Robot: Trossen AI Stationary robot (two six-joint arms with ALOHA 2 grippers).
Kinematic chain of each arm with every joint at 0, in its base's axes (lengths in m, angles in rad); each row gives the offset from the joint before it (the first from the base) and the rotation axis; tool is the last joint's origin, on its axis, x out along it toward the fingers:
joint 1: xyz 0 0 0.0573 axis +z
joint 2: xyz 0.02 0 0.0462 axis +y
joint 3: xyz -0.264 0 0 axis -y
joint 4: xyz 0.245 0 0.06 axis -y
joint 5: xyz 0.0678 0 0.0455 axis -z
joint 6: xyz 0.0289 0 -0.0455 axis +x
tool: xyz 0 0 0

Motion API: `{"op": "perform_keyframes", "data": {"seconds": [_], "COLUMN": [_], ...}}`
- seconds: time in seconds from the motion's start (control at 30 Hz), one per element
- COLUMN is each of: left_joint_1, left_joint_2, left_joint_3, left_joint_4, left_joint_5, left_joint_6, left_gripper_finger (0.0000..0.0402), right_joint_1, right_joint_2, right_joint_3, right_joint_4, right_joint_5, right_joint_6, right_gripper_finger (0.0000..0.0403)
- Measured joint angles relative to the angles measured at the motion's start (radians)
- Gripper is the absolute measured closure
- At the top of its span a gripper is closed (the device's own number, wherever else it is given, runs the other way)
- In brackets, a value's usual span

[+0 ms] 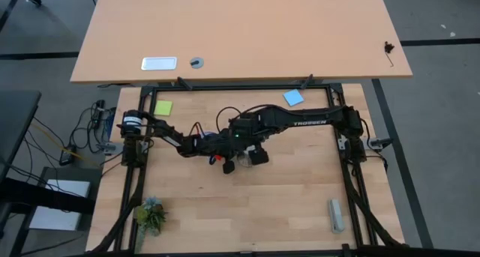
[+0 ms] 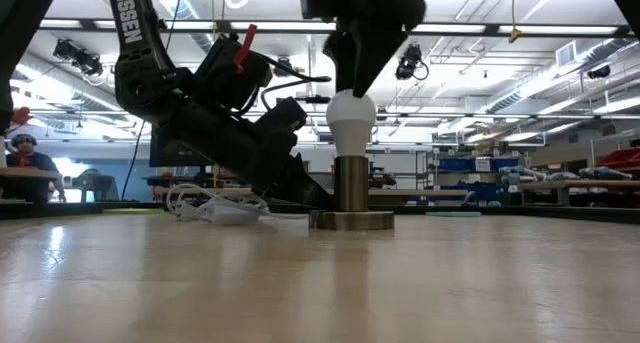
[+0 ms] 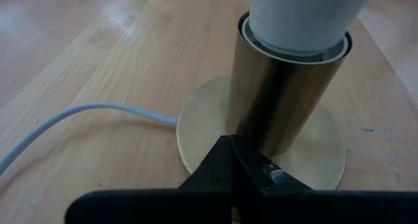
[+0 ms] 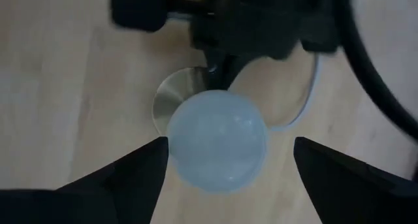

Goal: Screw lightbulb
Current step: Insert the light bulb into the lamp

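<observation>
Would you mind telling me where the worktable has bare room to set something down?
Free: the front middle of the worktable, between the plant and the grey block. Crowded: the centre, where both arms meet at the bulb, socket and cable.

Right gripper point(image 4: 228, 160) hangs straight above the lightbulb point(image 4: 217, 140), fingers spread wide, one on either side of it. Left gripper point(image 3: 234, 164) lies low beside the lightbulb's socket, fingers pinched together, tips against its base.

Both arms point(image 1: 292, 121) matte black w/ white TROSSEN lettering, red tab point(image 2: 246, 40) & thin cables near wrist.
</observation>
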Motion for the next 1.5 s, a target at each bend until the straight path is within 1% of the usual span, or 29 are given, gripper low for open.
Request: {"op": "perform_keyframes", "data": {"seconds": [0.07, 0.13, 0.23, 0.47, 0.6, 0.7, 0.8, 0.87, 1.03, 1.07, 1.13, 1.23, 1.33, 1.4, 1.5], "left_joint_1": [0.0, 0.0, 0.0, 0.0, 0.0, 0.0, 0.0, 0.0, 0.0, 0.0, 0.0, -0.001, -0.001, -0.001, -0.001], "left_joint_2": [0.0, 0.0, 0.0, 0.0, 0.0, 0.0, 0.0, 0.0, 0.0, 0.0, 0.0, 0.0, 0.0, 0.0, 0.0], "left_joint_3": [0.0, 0.0, 0.0, 0.0, 0.0, 0.0, 0.0, 0.0, 0.0, 0.0, 0.0, 0.0, 0.0, 0.0, 0.0], "left_joint_4": [0.0, 0.0, 0.0, 0.0, 0.0, 0.0, 0.0, -0.001, -0.002, -0.002, -0.002, -0.001, -0.001, -0.001, -0.001], "left_joint_5": [0.0, 0.0, 0.0, 0.0, 0.0, 0.0, 0.0, 0.0, 0.0, 0.0, 0.0, 0.002, 0.005, 0.005, 0.004], "left_joint_6": [0.0, 0.0, 0.0, 0.0, 0.0, 0.0, 0.0, 0.0, -0.003, -0.004, -0.004, -0.004, -0.005, -0.005, -0.005], "left_gripper_finger": [0.0402, 0.0402, 0.0402, 0.0402, 0.0402, 0.0402, 0.0402, 0.0402, 0.0402, 0.0402, 0.0402, 0.0402, 0.0402, 0.0402, 0.0402], "right_joint_1": [0.0, -0.003, -0.012, -0.031, -0.032, -0.031, -0.031, -0.031, -0.031, -0.03, -0.022, -0.009, -0.005, -0.004, 0.0], "right_joint_2": [0.0, 0.0, 0.0, 0.0, -0.001, -0.001, -0.001, -0.001, -0.003, -0.004, -0.004, -0.002, 0.001, 0.001, 0.0], "right_joint_3": [0.0, 0.0, -0.007, -0.055, -0.056, -0.056, -0.056, -0.056, -0.054, -0.054, -0.054, -0.043, -0.018, 0.012, 0.049], "right_joint_4": [-0.004, -0.015, 0.012, 0.038, 0.056, 0.061, 0.061, 0.063, 0.057, 0.058, 0.064, 0.056, 0.037, 0.025, 0.0], "right_joint_5": [-0.01, -0.048, -0.106, -0.116, -0.117, -0.117, -0.116, -0.116, -0.112, -0.117, -0.122, -0.126, -0.131, -0.121, -0.071], "right_joint_6": [-0.123, -0.222, -0.305, -0.336, -0.318, -0.248, -0.114, 0.031, 0.505, 0.558, 0.586, 0.55, 0.48, 0.392, 0.169], "right_gripper_finger": [0.0065, 0.0067, 0.007, 0.008, 0.0087, 0.0097, 0.0111, 0.012, 0.013, 0.013, 0.0125, 0.0114, 0.0103, 0.0096, 0.0087]}}
